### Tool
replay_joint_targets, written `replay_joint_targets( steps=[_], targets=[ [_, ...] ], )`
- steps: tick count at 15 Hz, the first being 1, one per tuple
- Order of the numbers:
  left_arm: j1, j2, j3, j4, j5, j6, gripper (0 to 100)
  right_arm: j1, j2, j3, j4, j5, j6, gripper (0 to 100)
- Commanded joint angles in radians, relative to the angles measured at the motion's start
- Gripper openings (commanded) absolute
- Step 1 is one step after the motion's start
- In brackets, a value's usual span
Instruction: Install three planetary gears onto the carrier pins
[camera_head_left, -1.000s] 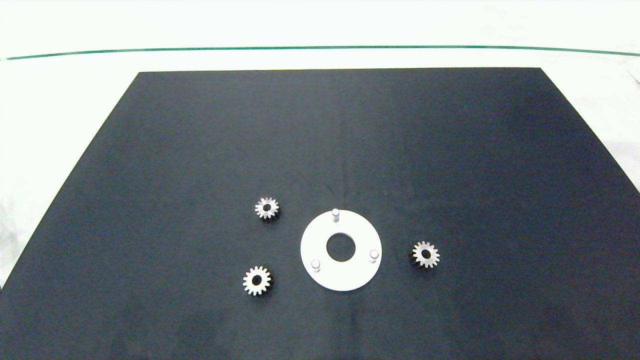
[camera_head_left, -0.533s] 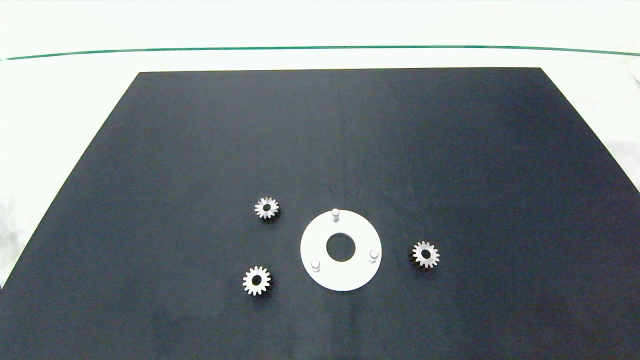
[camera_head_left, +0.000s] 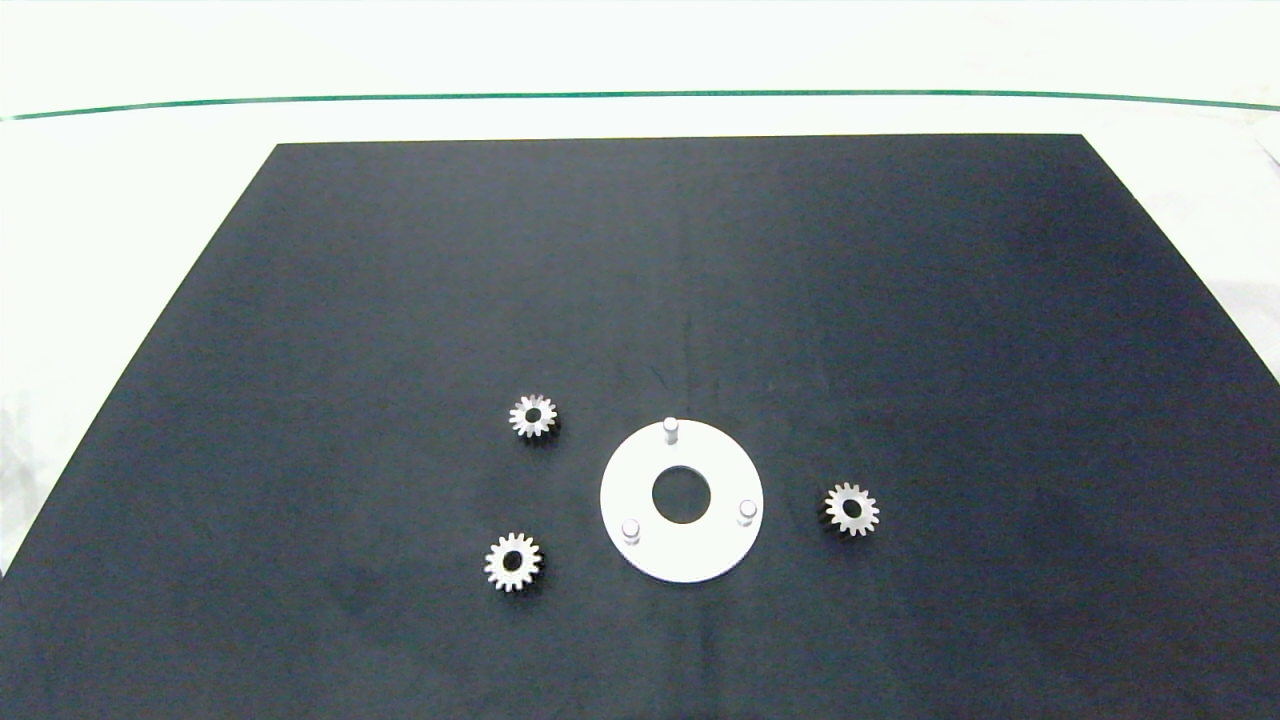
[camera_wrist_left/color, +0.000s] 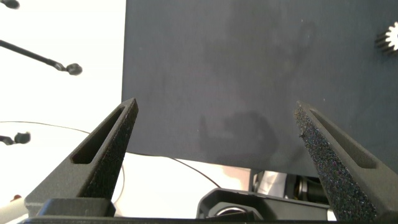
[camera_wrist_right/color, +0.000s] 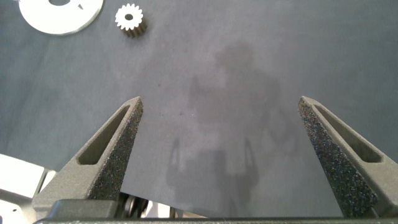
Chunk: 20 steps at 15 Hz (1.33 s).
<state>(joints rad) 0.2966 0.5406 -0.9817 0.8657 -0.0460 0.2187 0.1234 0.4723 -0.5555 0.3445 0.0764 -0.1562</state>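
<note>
A flat white disc (camera_head_left: 640, 545) with a centre hole lies on the black mat, carrying three bare upright carrier pins (camera_head_left: 671, 428) (camera_head_left: 630, 530) (camera_head_left: 746, 511). Three silvery planetary gears lie flat around it: one to the upper left (camera_head_left: 533, 416), one to the lower left (camera_head_left: 513, 562), one to the right (camera_head_left: 852, 510). Neither arm shows in the head view. My left gripper (camera_wrist_left/color: 217, 134) is open over the mat's edge, with a gear (camera_wrist_left/color: 390, 41) at the picture's border. Also open over bare mat is my right gripper (camera_wrist_right/color: 221, 127), with the right gear (camera_wrist_right/color: 129, 18) and the disc (camera_wrist_right/color: 62, 22) ahead of it.
The black mat (camera_head_left: 680, 270) covers most of the white table (camera_head_left: 120, 210). A green line (camera_head_left: 640, 97) runs across the table's far side. Thin dark cables (camera_wrist_left/color: 37, 59) lie on the white surface beside the mat in the left wrist view.
</note>
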Motion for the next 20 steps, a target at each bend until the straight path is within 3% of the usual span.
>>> replay_joint_targets(
  steps=[1, 4, 6, 9, 10, 14, 15, 17, 20],
  targets=[
    [-0.005, -0.019, -0.009, 0.035, -0.003, -0.006, 100, 0.019, 0.123, -0.021, 0.005, 0.000, -0.009, 100],
    [-0.004, -0.067, -0.011, 0.070, -0.003, -0.007, 100, 0.019, 0.137, -0.024, 0.041, 0.000, -0.016, 100],
    [-0.002, -0.071, -0.009, 0.072, -0.003, -0.007, 100, 0.018, 0.132, -0.032, 0.059, 0.000, -0.063, 100],
    [-0.004, -0.062, -0.003, 0.073, -0.003, -0.007, 100, 0.019, 0.154, -0.037, 0.061, -0.001, -0.085, 100],
    [-0.005, -0.037, -0.002, 0.073, -0.003, -0.007, 100, 0.021, 0.189, -0.038, 0.054, 0.000, -0.109, 100],
    [-0.008, 0.105, -0.045, 0.049, -0.005, 0.007, 100, 0.021, 0.272, -0.081, 0.053, -0.001, -0.118, 100],
    [-0.008, 0.139, -0.057, 0.022, -0.005, 0.028, 100, 0.019, 0.282, -0.090, 0.051, -0.003, -0.118, 100],
    [-0.002, 0.171, -0.052, -0.065, 0.009, 0.128, 100, 0.021, 0.302, -0.103, 0.047, 0.000, -0.115, 100],
    [-0.007, 0.249, -0.055, -0.090, 0.008, 0.129, 100, 0.018, 0.310, -0.078, 0.047, -0.009, -0.114, 100]
  ],
)
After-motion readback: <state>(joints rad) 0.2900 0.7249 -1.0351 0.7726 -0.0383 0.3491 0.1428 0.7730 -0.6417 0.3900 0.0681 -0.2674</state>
